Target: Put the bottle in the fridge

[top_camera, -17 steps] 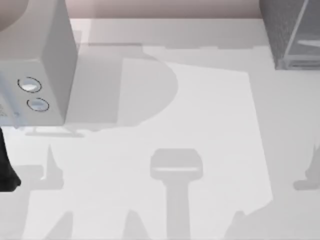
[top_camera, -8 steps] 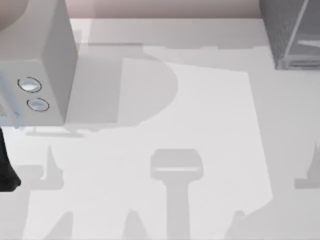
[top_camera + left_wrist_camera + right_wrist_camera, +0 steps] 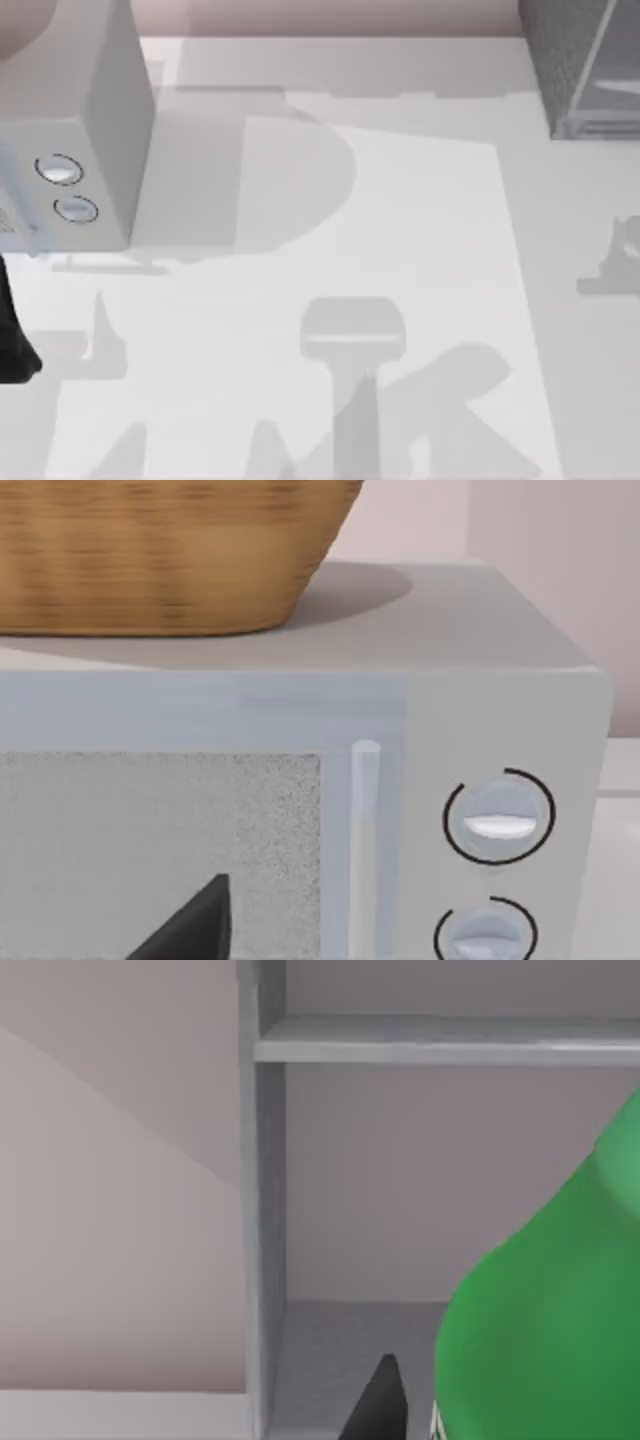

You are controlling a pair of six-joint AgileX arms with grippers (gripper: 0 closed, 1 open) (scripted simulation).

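In our right wrist view the bottle [image 3: 545, 1310] looms close, cut off by the frame, before the fridge [image 3: 262, 1210] with its open shelved interior. One dark fingertip [image 3: 375, 1405] shows beside it; we cannot tell whether our right gripper pinches it. Our left arm [image 3: 12, 340] sits by the lighter box with two knobs [image 3: 85, 130], a wicker basket [image 3: 160, 555] on top.

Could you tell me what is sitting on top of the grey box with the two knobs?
A woven basket stands on the box, casting a shadow across its top. The basket's inside is out of frame, so its contents cannot be seen.
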